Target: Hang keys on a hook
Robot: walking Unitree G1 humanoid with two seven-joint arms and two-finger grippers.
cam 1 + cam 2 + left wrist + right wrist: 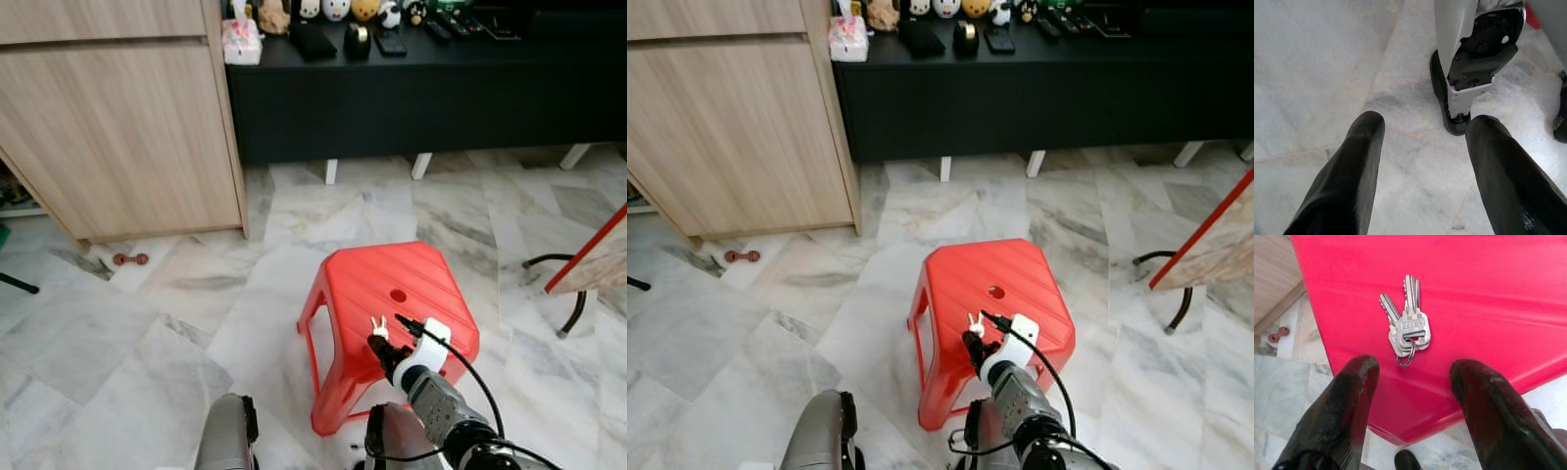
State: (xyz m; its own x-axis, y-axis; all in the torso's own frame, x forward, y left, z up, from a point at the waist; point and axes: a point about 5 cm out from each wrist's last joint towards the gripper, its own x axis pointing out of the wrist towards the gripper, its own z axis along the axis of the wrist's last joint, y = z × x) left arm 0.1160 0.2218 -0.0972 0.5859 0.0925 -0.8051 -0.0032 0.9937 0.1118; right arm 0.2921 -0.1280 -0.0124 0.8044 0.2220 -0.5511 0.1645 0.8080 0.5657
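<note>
Marble floor point(147, 323), red stool point(392, 284): the keys point(1408, 328) lie flat just ahead of the right claw point(1413, 382), fingers spread, empty. Best lower squarely, pinching the ring. Left claw point(1420, 161) hangs open.

You have a red plastic stool point(392, 294) standing on the marble floor point(147, 333), and a small bunch of silver keys point(1408, 325) lies flat on its seat near the front edge (two blades fanned apart, ring point(1405, 358) toward you).
</note>
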